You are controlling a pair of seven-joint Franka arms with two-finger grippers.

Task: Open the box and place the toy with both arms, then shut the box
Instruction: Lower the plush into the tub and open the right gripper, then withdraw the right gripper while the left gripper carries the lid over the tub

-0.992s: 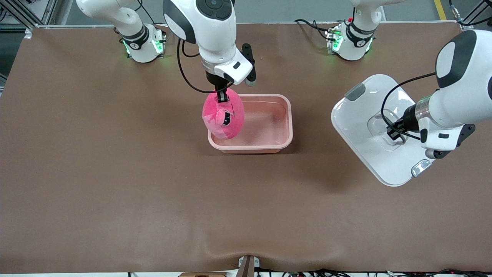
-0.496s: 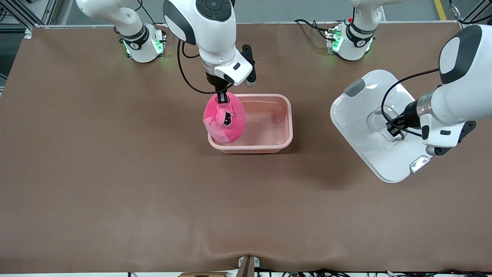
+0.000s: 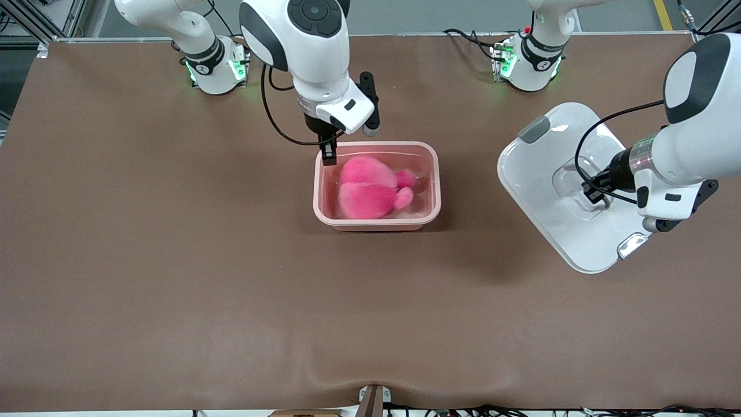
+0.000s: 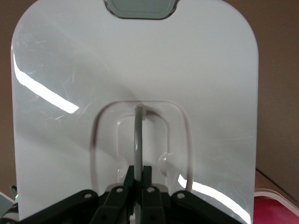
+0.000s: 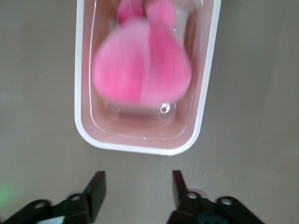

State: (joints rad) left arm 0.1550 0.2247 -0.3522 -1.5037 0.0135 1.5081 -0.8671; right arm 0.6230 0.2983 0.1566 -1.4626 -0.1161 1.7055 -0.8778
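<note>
With the toy (image 3: pixel 370 194) in the box (image 3: pixel 434 191), my right gripper (image 5: pixel 138 189) hung spread and empty over its rim while my left gripper (image 4: pixel 134 182) pinched the lid (image 3: pixel 538 174) aside, ready for closing.

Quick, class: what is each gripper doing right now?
Left gripper: shut on the lid's handle, lid held up.
Right gripper: open, holding nothing; toy lies in the box.

Lab bench, bolted robot arms (image 3: pixel 312 52)

The right tool (image 3: pixel 329 155) has let go; the toy (image 3: pixel 370 186) dropped into the box (image 3: pixel 376 223).
</note>
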